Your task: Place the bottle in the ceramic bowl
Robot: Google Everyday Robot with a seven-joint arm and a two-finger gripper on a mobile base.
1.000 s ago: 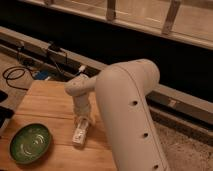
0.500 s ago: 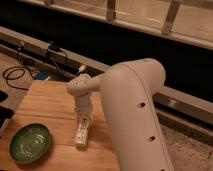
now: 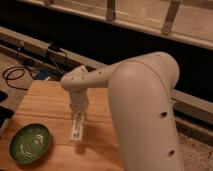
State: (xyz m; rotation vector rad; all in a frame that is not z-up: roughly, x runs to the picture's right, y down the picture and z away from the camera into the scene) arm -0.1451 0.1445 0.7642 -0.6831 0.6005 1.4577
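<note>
Hovering just above the wooden surface (image 3: 45,102), my tool (image 3: 79,117) grips the bottle; a weak hold could drop it before the ceramic bowl (image 3: 31,144).

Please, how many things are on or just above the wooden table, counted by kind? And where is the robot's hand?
bottle: 1
ceramic bowl: 1
Total: 2
The hand is at the bottle's upper end, over the wooden table, apart from the bowl.
</note>
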